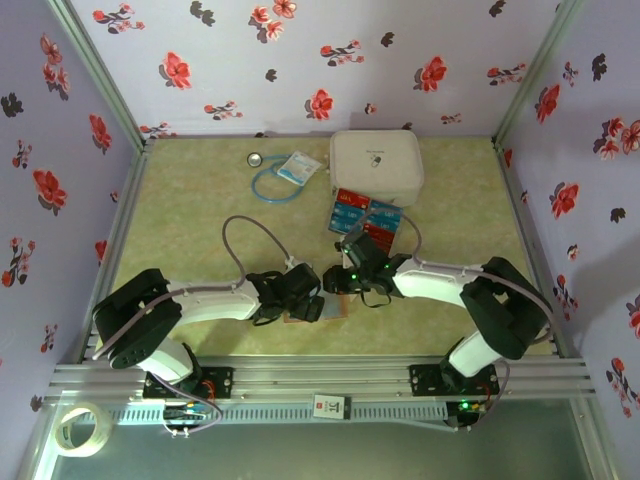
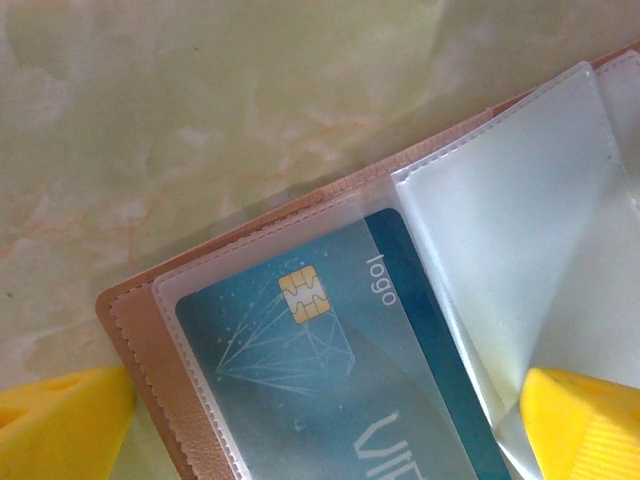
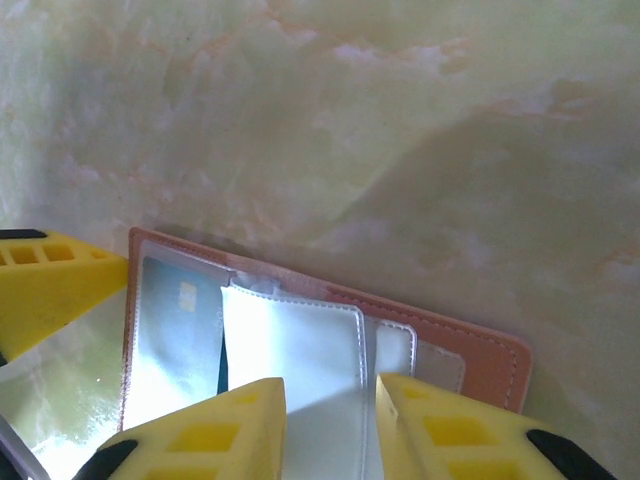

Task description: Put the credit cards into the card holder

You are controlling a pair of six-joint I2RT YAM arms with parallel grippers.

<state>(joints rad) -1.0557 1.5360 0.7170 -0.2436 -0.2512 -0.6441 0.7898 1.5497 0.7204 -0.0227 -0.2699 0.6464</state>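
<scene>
Card holder [image 1: 333, 312] lies open and flat on the table [image 1: 200, 210], near the front edge and about midway between my two bases. One blue card [image 2: 330, 380] sits inside a clear sleeve on it, chip side up. Beside that, another clear sleeve [image 3: 290, 350] stands lifted off the page.

My left pincer [image 2: 320, 430] is spread wide and grasps nothing. It hangs low over the holder, one yellow finger [image 2: 60, 420] off the leather edge [image 2: 130, 340] and the other over the lifted sleeve. That arm is folded, with its elbow out to the left and its forearm reaching right toward the middle.

My right pincer [image 3: 330, 430] comes in from the other side, the arm bent the mirrored way, so the two wrists nearly meet over the holder. Its fingers [image 3: 200, 430] stand a little apart, with a gap between the tips, and the lifted sleeve shows in that gap. I cannot tell whether either tip touches the plastic.

Farther back, the loose credit cards [image 1: 365, 215], red and blue, lie in a small overlapping heap. My right wrist sits between them and the holder. The heap lies against the near side of a white zip case [image 1: 377, 165].

Left of the case lie a small packet [image 1: 298, 167], a blue cord [image 1: 268, 185] and a round disc [image 1: 257, 158]. A grey cable [image 1: 240, 235] loops over the table behind my left forearm. A roll of tape [image 1: 82, 428] rests outside the frame, near my left base.
</scene>
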